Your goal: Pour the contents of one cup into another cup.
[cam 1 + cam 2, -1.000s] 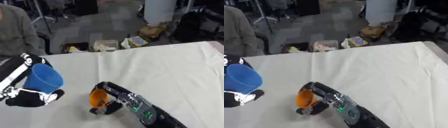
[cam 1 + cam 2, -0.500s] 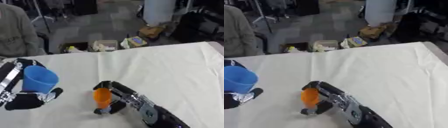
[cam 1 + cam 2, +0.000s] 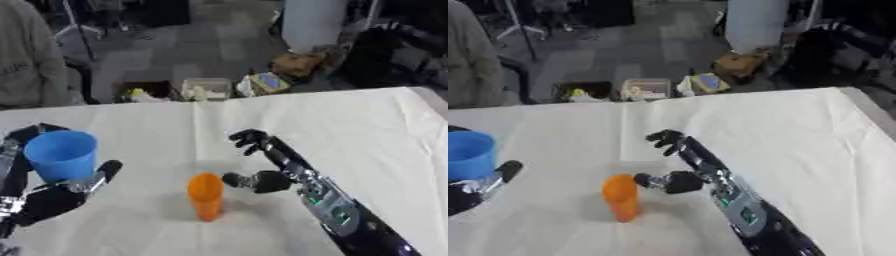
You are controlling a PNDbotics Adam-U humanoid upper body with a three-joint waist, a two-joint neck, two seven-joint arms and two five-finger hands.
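Left eye view shows my left robot hand (image 3: 54, 197) curled round the blue cup (image 3: 61, 155), holding it upright at the left edge of the bench (image 3: 350, 120), which is covered in a white cloth. The orange cup (image 3: 206, 196) stands upright on the cloth near the middle. My right robot hand (image 3: 261, 172) sits just beside it with fingers spread wide, apart from the cup wall, holding nothing. I judge the step in hand to be setting the cups down on the bench, the orange one just released and the blue one next. To do it well I would bring the blue base down onto the cloth before letting go, let go slowly, and keep the right robot hand clear of the narrow orange cup, which looks easy to topple. I cannot tell the contents of either cup: neither interior shows from this angle.
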